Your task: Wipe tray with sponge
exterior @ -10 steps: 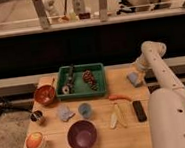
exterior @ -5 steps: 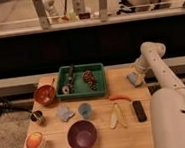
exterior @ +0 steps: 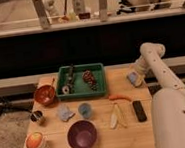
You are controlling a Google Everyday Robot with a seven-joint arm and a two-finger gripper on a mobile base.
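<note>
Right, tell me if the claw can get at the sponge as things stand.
Probably yes. The claw sits at the right edge of the table, right at the sponge, with nothing visible between them.

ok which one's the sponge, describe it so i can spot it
From the dark green tray at the back of the table, look right to the white arm. The sponge sits by the right edge, at the robot's hand. It is a small rounded blue-grey block, unlike the paler ragged cloth or the black slab.
</note>
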